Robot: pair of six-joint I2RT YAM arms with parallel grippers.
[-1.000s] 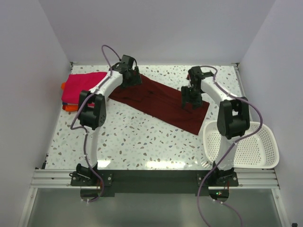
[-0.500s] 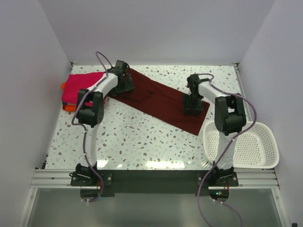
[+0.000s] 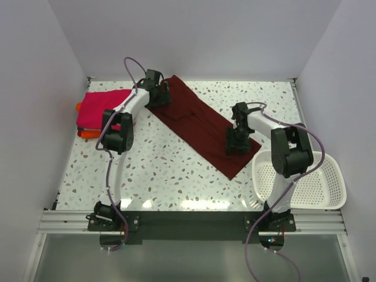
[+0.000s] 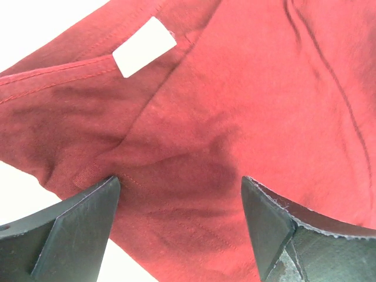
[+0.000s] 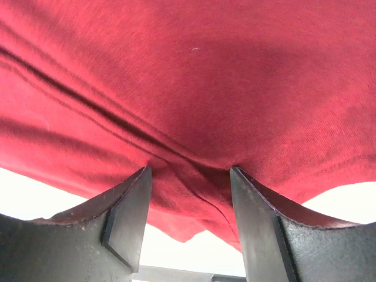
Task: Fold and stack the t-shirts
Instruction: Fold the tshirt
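The dark maroon t-shirt [image 3: 202, 126] lies flat as a long folded strip, running diagonally from the far centre to the near right. My left gripper [image 3: 158, 95] is down on its far end; in the left wrist view [image 4: 179, 226] the jaws stand wide apart with the cloth [image 4: 235, 106] and a white label [image 4: 144, 46] under them. My right gripper [image 3: 238, 143] is down on the near end; its jaws [image 5: 189, 217] are apart, with a ridge of maroon cloth [image 5: 194, 88] between the fingers. A folded magenta-pink t-shirt [image 3: 103, 107] lies on an orange one [image 3: 86, 133] at the far left.
A white slotted basket [image 3: 302, 182] stands at the near right, just beside the shirt's near end. The speckled table [image 3: 164, 170] is walled on three sides. Both arms arch over the table from the near edge.
The maroon shirt has swung round: its far end moved up and right with the left gripper, and its near end moved toward me with the right gripper. The strip now lies steeper.
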